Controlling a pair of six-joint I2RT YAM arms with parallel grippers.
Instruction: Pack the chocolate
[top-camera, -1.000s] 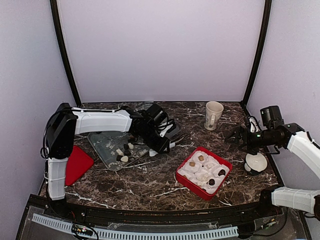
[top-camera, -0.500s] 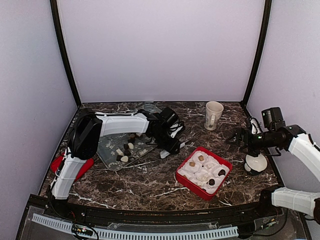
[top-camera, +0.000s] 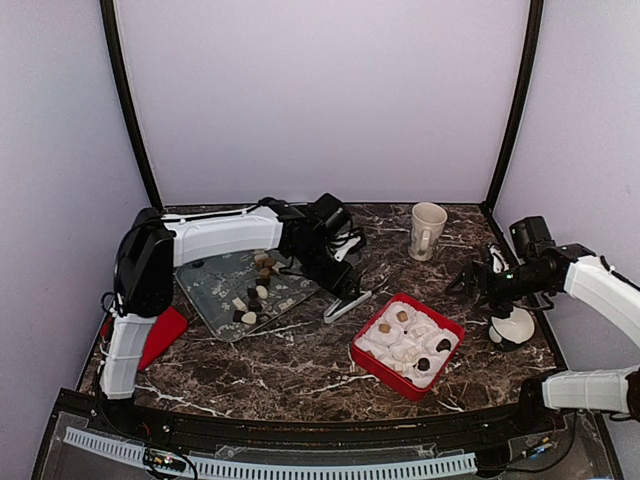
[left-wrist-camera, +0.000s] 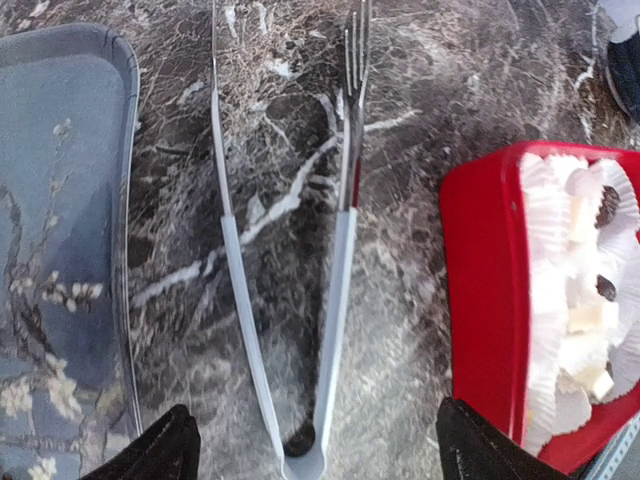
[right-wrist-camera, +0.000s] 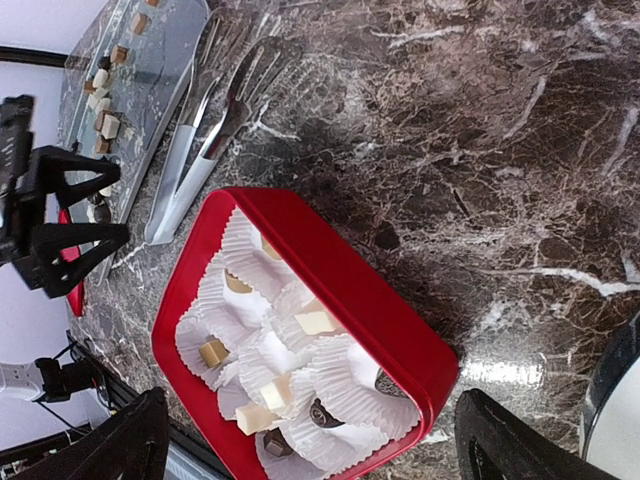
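the left arm has swung right, off the glass tray (top-camera: 205, 285) and toward the red box (top-camera: 380, 375), and the left gripper (left-wrist-camera: 318, 420) has spread its jaws; they now stand released either side of the tongs (left-wrist-camera: 343, 260), which lie flat on the marble between tray and box, hinge end nearest the fingers. the right gripper (top-camera: 462, 280) hangs at the right of the box, jaws wide and holding nothing. a few chocolates (top-camera: 401, 316) already sit in the white paper cups in the box, while more loose pieces (top-camera: 262, 292) wait on the tray at the left. i'd say packing is partly done and the tool has just been put down. next, something must close on a piece on the tray, or squarely across both tong handles, then carry it right to an unfilled cup.
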